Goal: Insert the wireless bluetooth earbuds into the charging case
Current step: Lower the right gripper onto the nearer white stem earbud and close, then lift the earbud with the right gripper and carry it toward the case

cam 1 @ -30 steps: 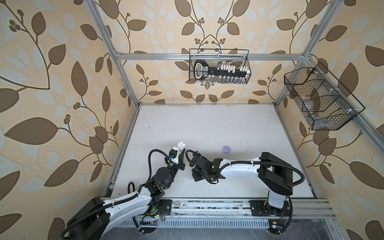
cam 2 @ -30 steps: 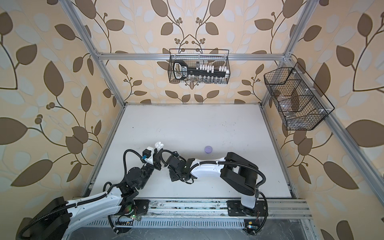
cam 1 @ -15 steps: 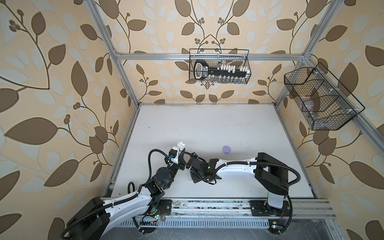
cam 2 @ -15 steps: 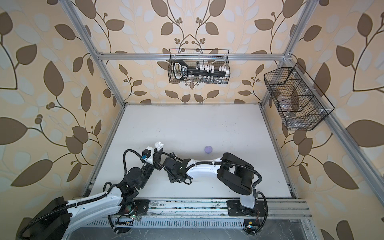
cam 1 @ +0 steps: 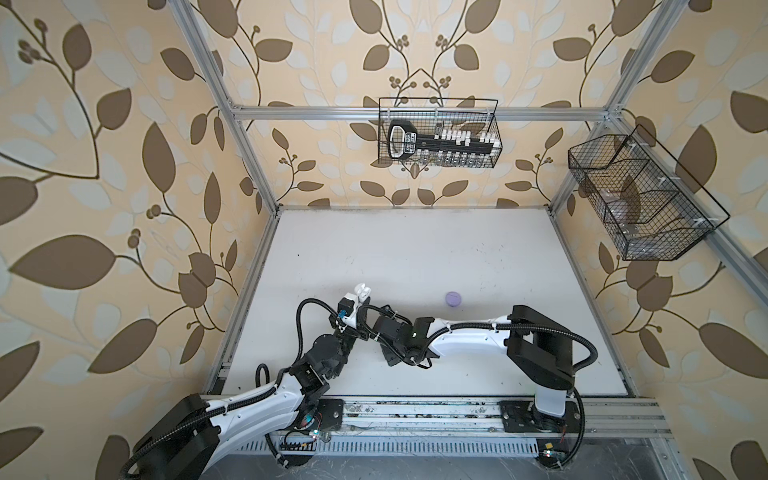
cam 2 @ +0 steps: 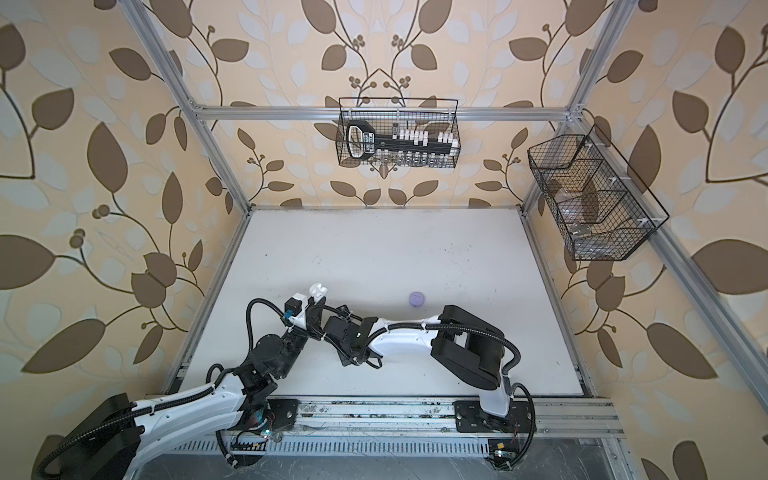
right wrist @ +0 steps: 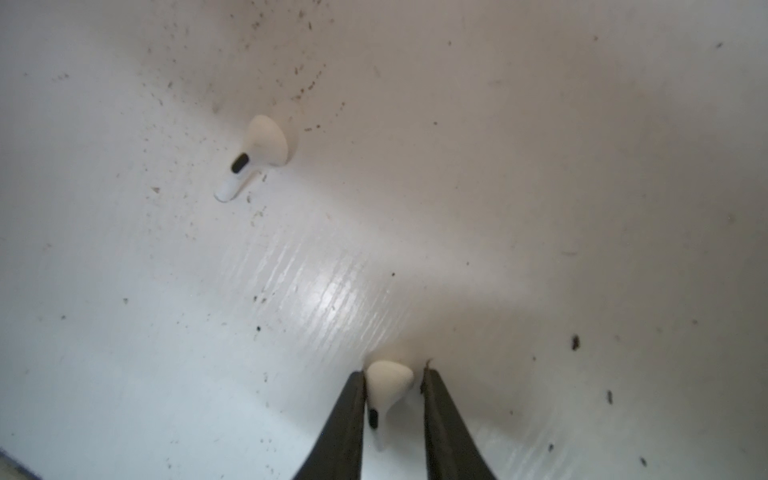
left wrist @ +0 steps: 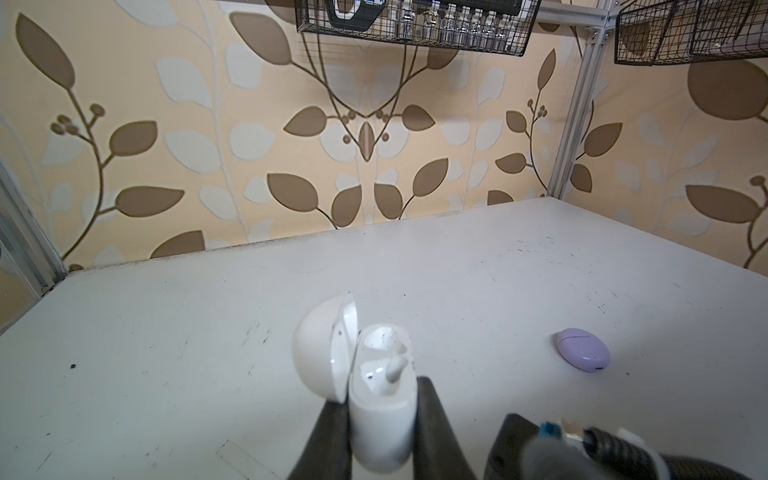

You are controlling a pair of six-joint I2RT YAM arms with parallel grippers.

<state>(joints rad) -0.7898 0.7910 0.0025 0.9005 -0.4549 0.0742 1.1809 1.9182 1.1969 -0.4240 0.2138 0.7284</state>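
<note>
Clamps the open white charging case (left wrist: pixel 380 432) in the left jaws, no earbud inside. Straddles a white earbud (right wrist: pixel 388 382) on the surface (right wrist: pixel 540 208) near that case with the right jaws, slightly open, one touching it.

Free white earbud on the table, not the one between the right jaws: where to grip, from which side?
Probably the bulbous head of the free earbud, pinched across its width from straight above. It lies flat on the table, its stem thin and low, so the head gives more to hold.
</note>
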